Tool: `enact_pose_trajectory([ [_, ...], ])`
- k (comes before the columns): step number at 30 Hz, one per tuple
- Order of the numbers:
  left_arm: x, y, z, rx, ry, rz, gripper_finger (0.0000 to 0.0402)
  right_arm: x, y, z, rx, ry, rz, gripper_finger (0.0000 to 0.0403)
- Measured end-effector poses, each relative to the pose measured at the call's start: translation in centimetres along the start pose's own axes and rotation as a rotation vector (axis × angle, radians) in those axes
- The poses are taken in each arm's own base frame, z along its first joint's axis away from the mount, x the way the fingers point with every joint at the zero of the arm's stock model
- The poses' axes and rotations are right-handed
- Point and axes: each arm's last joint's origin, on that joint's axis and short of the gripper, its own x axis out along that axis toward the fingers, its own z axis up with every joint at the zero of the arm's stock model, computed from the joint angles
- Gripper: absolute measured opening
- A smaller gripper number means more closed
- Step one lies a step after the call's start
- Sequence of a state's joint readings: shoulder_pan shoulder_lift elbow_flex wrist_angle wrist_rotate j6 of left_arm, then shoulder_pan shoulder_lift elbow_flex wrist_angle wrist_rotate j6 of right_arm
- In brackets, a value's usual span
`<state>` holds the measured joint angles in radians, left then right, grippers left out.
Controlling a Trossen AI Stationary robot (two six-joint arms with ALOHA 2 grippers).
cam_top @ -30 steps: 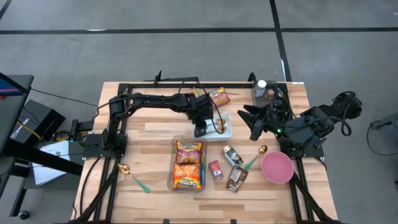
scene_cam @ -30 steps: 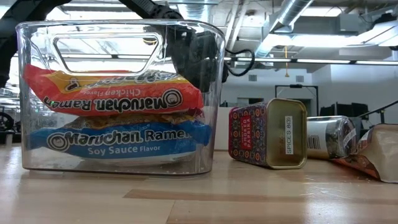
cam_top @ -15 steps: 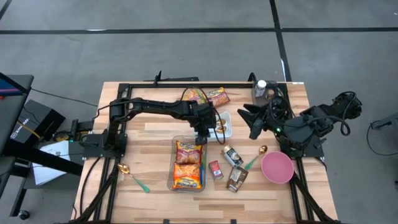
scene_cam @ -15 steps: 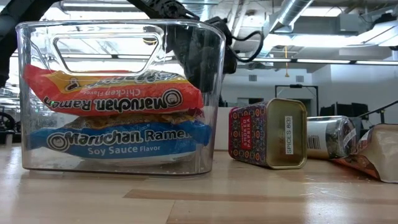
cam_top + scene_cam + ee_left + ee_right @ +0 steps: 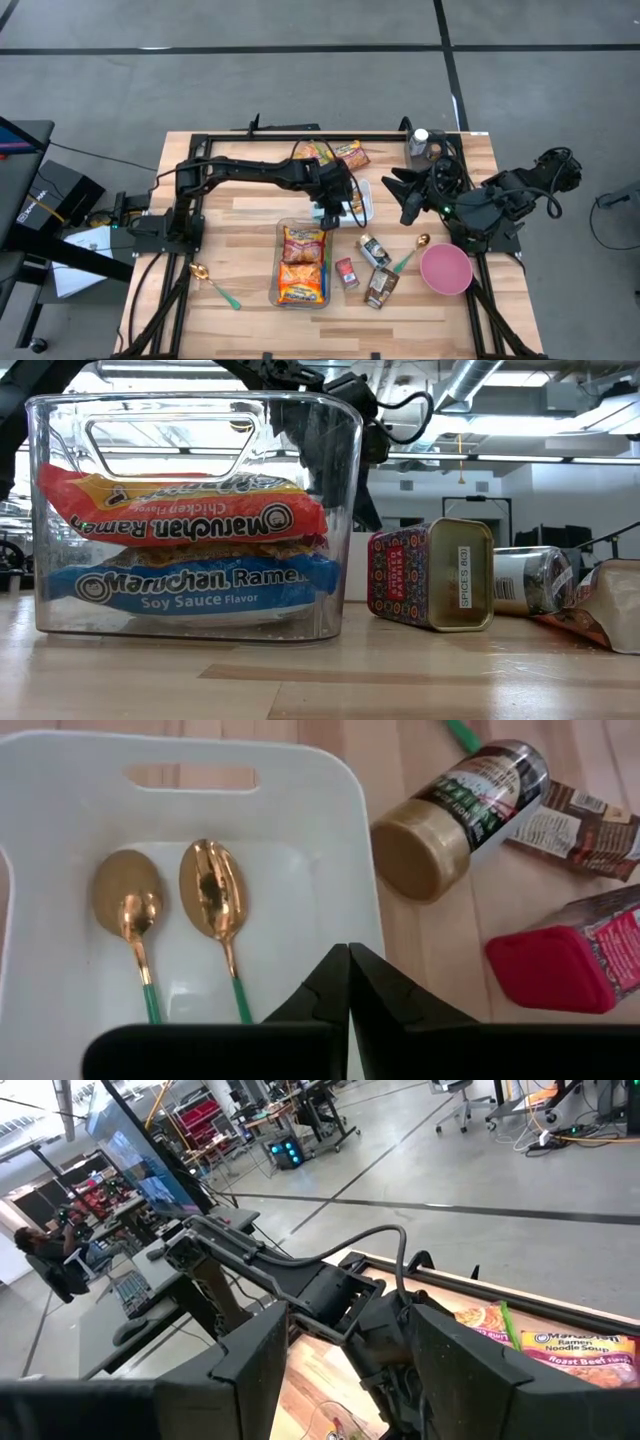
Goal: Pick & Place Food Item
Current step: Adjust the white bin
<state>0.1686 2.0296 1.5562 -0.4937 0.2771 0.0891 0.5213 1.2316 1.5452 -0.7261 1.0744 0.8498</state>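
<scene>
The left end effector, fingers closed on nothing, hangs over the white tray holding two gold spoons, with the ramen packets in the clear bin just beside it on the bench.

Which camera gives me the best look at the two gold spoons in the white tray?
The left wrist view: both gold spoons lie unobstructed in the white tray. In the high view the left arm mostly covers them; the low and right wrist views don't show them.
</scene>
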Motion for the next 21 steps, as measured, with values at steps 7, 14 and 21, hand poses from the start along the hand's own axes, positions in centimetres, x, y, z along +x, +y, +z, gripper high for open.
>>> enact_pose_trajectory([
  [7, 0.22, -0.64, 0.25, -0.001, -0.013, 0.049, 0.0000, 0.00, 0.00, 0.00, -0.009, 0.000, 0.000, 0.0203],
  [14, 0.21, -0.55, 0.25, -0.005, -0.012, 0.082, 0.0000, 0.00, 0.00, 0.00, -0.012, 0.000, 0.000, 0.0203],
  [21, 0.21, -0.53, 0.25, -0.004, -0.012, 0.092, 0.0000, 0.00, 0.01, 0.00, -0.011, 0.000, 0.001, 0.0203],
])
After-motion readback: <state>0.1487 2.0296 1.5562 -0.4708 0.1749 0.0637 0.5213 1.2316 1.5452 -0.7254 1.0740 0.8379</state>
